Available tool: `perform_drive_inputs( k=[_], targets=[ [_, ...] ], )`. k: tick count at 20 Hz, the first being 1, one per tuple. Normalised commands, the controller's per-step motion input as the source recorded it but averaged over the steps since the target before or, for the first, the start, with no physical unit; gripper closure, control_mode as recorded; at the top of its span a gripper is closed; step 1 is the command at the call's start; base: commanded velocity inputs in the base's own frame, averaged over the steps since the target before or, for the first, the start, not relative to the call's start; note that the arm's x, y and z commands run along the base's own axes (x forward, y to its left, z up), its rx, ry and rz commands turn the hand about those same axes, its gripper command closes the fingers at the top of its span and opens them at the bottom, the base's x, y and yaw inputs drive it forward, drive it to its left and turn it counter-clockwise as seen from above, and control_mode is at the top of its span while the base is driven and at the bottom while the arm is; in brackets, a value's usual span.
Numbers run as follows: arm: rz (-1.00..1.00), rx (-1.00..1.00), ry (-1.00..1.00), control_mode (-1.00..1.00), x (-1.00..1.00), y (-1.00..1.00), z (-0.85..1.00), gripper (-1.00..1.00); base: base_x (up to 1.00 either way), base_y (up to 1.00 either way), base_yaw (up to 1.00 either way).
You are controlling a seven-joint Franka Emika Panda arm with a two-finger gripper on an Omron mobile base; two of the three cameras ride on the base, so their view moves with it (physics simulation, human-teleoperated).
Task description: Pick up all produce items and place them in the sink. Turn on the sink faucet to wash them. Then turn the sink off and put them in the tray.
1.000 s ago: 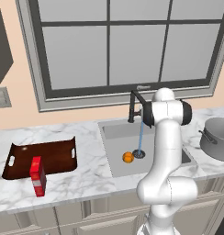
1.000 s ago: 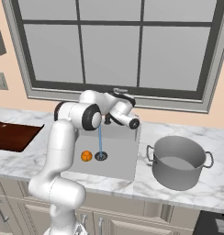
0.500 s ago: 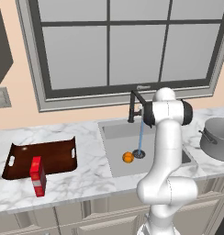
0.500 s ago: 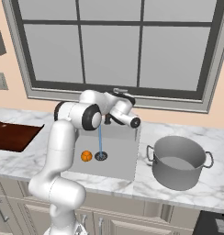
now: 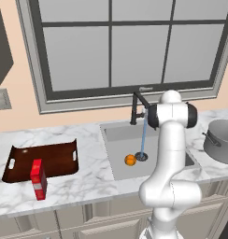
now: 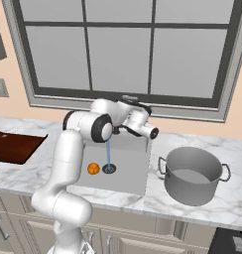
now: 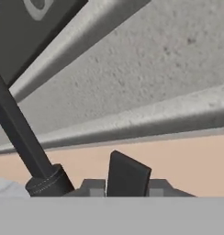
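Left base view, from left to right: the dark reddish-brown tray (image 5: pixel 46 161) sat on the white marble counter (image 5: pixel 88 179), with a red box (image 5: pixel 38 179) standing upright just in front of it, at its near left edge. To the right of the tray lay the recessed grey sink (image 5: pixel 117 135). The orange fruit (image 5: pixel 130 160) rested on the basin floor, just left of the round dark drain (image 5: pixel 141 157). A thin blue stream of water (image 5: pixel 144 135) fell from the black faucet (image 5: pixel 136 106) straight onto the drain, beside the fruit and apart from it. The white arm (image 5: pixel 169 158) rose in front of the sink's right part and bent back toward the faucet. At the far right a grey pot (image 5: pixel 220 140) stood on the counter.

Right base view showed the same order: a corner of the tray (image 6: pixel 14 146) at the left edge, then the fruit (image 6: pixel 93 168) and drain (image 6: pixel 109 168) under the water, then the pot (image 6: pixel 192 173). The gripper (image 6: pixel 138 106) was up at the faucet, close under the window sill (image 6: pixel 192 113).

Hand view showed the faucet's dark handle between the fingers near the bottom with the faucet's dark stem (image 7: pixel 22 137) just to its left, in front of the sill. The pincer was parted around the handle; whether it gripped any part of the faucet could not be told.
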Motion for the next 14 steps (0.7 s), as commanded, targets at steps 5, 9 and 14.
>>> perform_drive_inputs(
  k=[5,9,14],
  targets=[
    [0.20,-0.09,-0.10,-1.00,0.00,0.45,0.57,1.00,0.00,0.00,0.00],
    [0.18,-0.12,-0.07,-1.00,0.00,0.57,0.65,1.00,0.00,0.00,0.00],
    [0.14,-0.14,-0.03,-1.00,0.00,0.68,0.58,1.00,0.00,0.00,0.00]
  ],
)
